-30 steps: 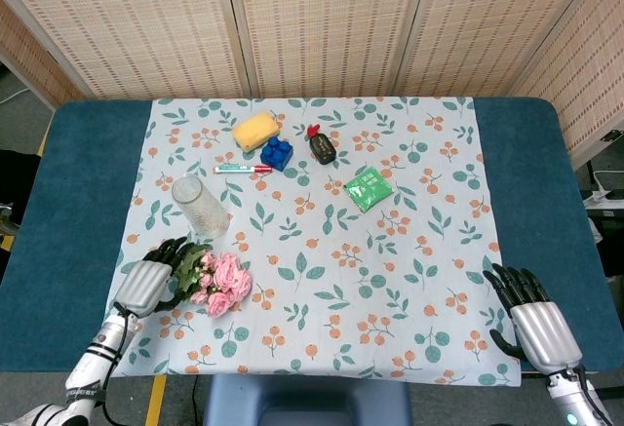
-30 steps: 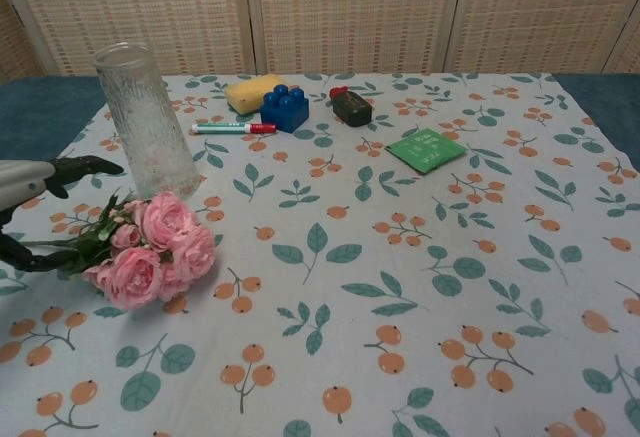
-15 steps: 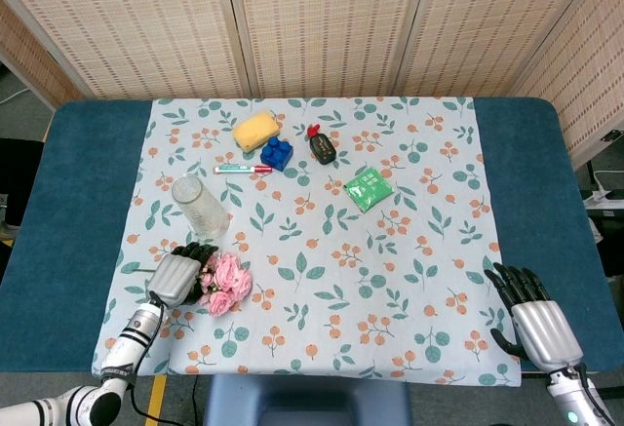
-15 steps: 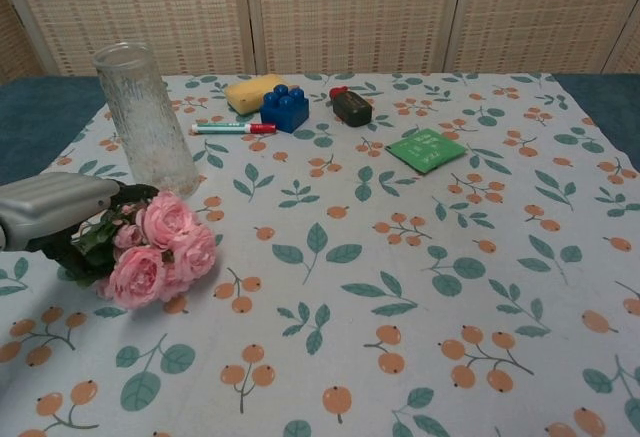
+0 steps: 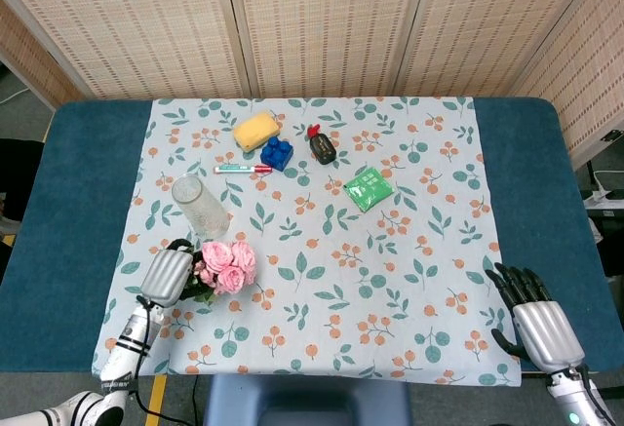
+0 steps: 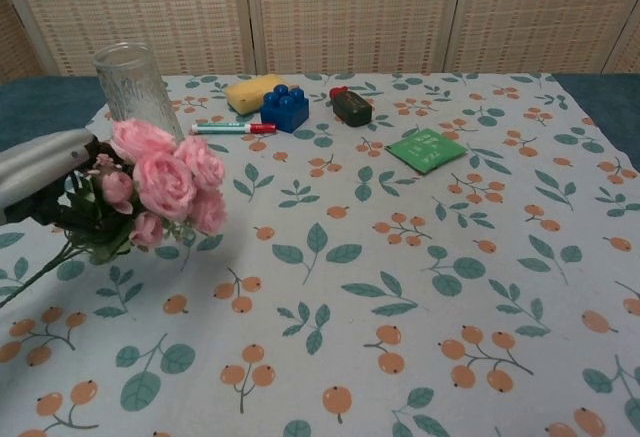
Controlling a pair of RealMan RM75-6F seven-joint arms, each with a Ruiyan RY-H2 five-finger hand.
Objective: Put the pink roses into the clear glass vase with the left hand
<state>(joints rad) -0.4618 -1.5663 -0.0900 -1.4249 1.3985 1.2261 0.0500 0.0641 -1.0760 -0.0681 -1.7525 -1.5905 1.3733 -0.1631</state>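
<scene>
My left hand grips the bunch of pink roses by its green stems and holds it lifted off the cloth, blooms pointing right. The clear glass vase stands upright just behind the bunch, and nothing shows inside it. In the chest view the blooms overlap its lower part. My right hand rests at the table's near right corner, fingers apart, holding nothing.
At the back of the floral cloth lie a yellow sponge, a blue brick, a red-capped marker, a small dark bottle and a green packet.
My left hand closed around the rose stems and raised the bunch from the cloth, up toward the vase. The right hand stayed put.
</scene>
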